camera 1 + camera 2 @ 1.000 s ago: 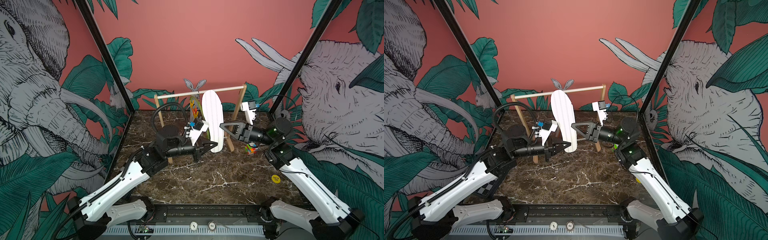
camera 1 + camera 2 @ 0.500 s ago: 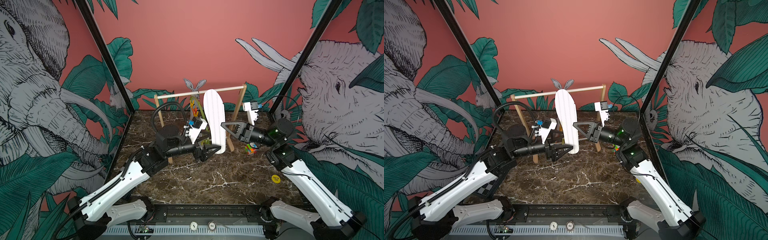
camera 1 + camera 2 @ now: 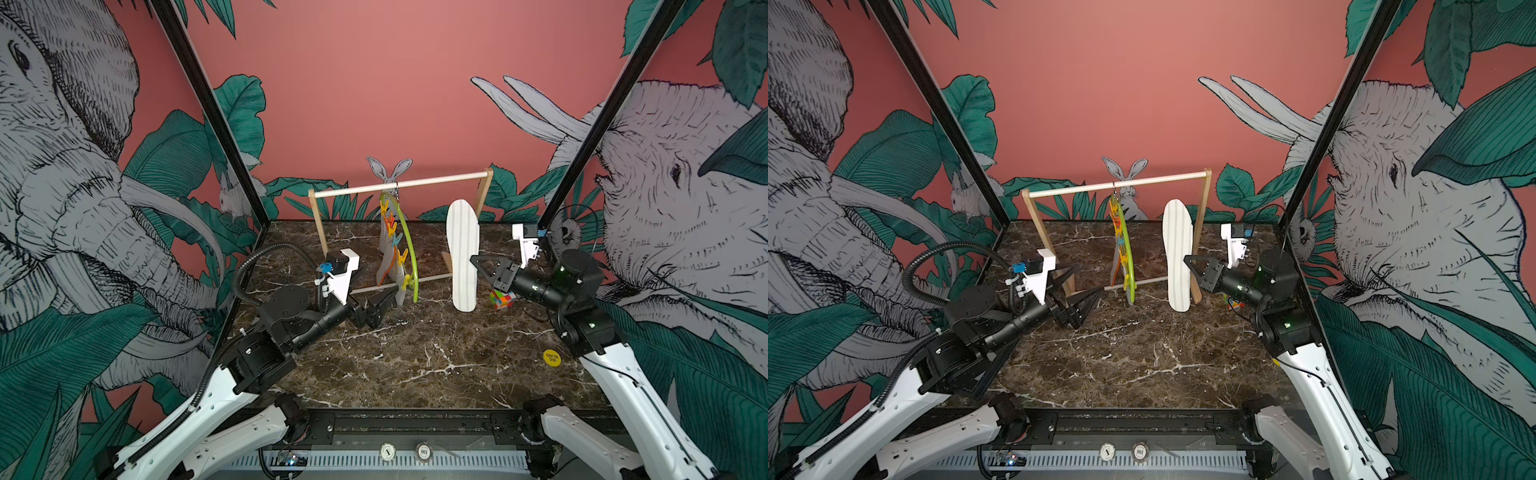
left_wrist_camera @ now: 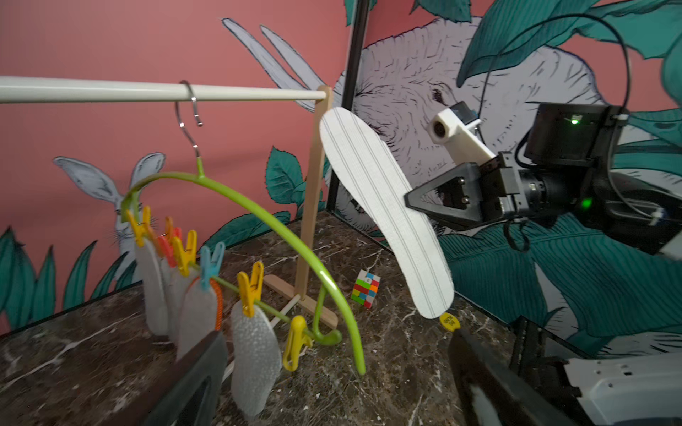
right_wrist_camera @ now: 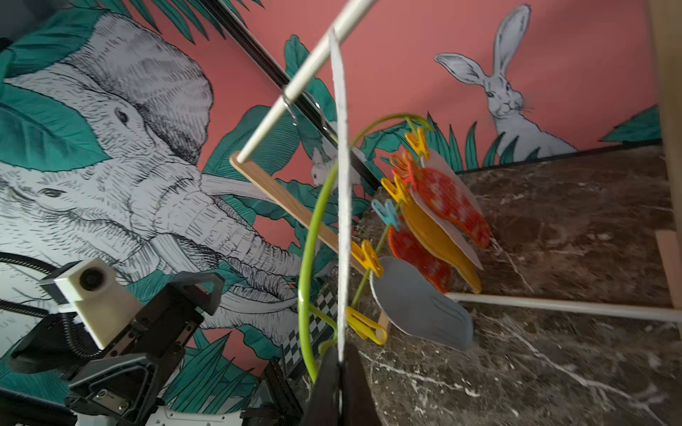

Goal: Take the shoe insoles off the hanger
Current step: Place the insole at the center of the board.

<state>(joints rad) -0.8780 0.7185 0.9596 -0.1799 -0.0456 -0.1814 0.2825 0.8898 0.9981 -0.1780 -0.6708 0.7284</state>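
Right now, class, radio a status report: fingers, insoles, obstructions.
Left gripper fingers open, empty. Right gripper fingers shut on white striped insole, clear of hanger. Other insoles pegged. Puzzle cube on table nearby, possible obstruction.

Even bright light; soft shadows; wrist-cam foregrnd blurred

Robot lab cell: mural walls (image 3: 415,83), marble tabletop (image 3: 415,357)

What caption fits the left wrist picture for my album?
The right hand holds a striped white insole clear of the green hanger, where other insoles hang pegged.
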